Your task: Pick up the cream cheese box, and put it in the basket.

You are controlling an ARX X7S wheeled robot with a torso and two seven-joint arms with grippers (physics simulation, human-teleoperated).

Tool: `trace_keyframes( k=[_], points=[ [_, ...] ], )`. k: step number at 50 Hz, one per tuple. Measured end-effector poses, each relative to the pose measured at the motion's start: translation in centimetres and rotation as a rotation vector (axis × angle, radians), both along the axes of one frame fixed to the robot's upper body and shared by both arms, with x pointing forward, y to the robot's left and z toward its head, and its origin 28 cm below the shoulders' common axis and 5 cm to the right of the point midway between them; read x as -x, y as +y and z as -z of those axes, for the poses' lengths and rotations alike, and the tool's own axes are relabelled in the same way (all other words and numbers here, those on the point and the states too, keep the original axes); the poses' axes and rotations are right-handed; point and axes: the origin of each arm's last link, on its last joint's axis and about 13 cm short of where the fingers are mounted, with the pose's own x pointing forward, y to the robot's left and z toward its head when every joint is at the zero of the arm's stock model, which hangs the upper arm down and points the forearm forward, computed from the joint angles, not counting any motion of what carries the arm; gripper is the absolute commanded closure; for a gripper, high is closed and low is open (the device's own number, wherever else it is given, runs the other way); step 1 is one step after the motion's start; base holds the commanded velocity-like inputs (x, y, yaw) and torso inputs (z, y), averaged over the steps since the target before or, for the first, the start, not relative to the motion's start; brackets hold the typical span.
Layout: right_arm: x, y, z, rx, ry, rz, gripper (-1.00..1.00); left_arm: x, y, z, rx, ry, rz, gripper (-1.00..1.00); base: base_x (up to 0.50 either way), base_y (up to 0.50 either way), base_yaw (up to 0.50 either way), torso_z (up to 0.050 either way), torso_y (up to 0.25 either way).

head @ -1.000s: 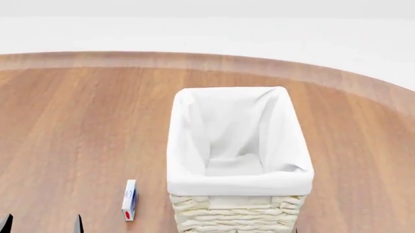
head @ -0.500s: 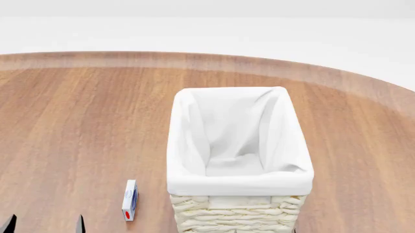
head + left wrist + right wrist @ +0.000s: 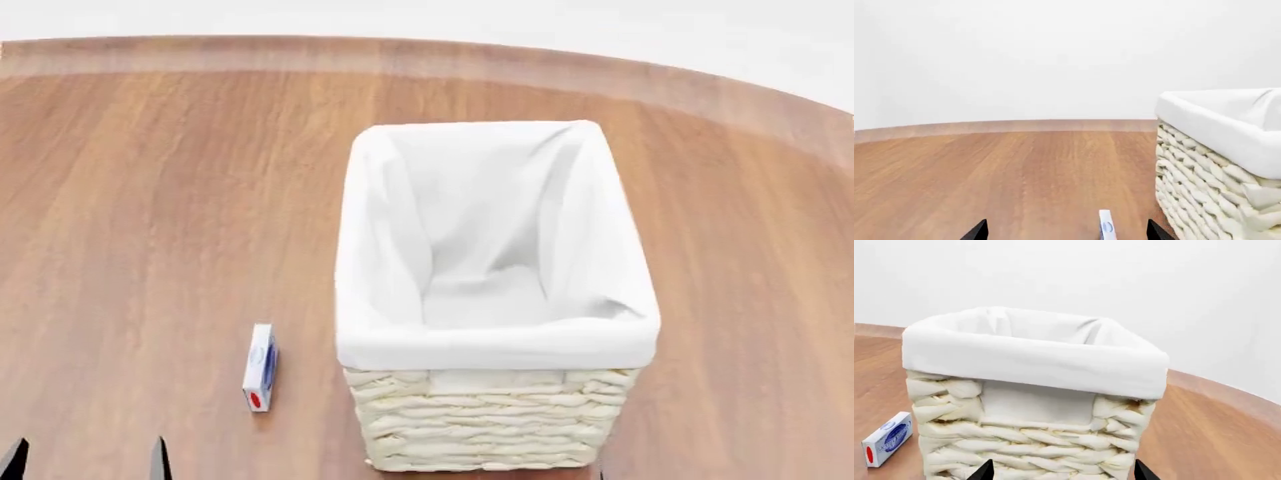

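box on the table, both pincers wide and holding nothing

nearest me in the head view, only the two dark fingertips of my left pincer (image 3: 87, 458) show at the lower edge, spread wide with bare wood between them. my left wrist view shows the same: the tips of that pincer (image 3: 1066, 231) stand far apart, nothing held. my right pincer (image 3: 1063, 471) shows in its own wrist view as two dark tips, also wide apart, with the front wall of the basket (image 3: 1034, 440) close ahead of them, not touched as far as i can tell.

just beyond my left fingertips, the box (image 3: 260, 367) rests on the table (image 3: 134, 200), on a narrow side, long way pointing away from me. it is white with blue print and a red oval at the near end. in the left wrist view the box (image 3: 1106, 227) sits between my tips, nearer the one on the basket's side. from the right wrist the box (image 3: 887, 438) lies just beside the basket's near corner, with a small gap.

next out is the basket (image 3: 494, 430), to the right of the box, upright, woven cream sides with a white liner (image 3: 494, 345) folded over the rim. in the left wrist view its wicker wall (image 3: 1207, 185) rises beside the box.

farthest, the wooden table curves away to a pale wall (image 3: 1021, 60).
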Motion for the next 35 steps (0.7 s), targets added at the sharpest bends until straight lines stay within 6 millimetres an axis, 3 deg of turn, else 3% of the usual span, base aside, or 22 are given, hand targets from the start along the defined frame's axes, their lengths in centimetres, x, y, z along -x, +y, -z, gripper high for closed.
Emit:
trace_keyframes(
  k=[31, 35],
  points=[
    [-0.08, 0.05, 0.12, 0.004, 0.002, -0.001, -1.0, 0.1, 0.05, 0.01, 0.01, -0.013, 0.001, -1.0, 0.0, 0.0, 0.0, 0.0, -0.249],
    [-0.09, 0.04, 0.15, 0.004, 0.003, -0.001, -1.0, 0.09, 0.03, 0.06, 0.011, -0.012, 0.004, -1.0, 0.0, 0.0, 0.0, 0.0, 0.0]
  ],
)
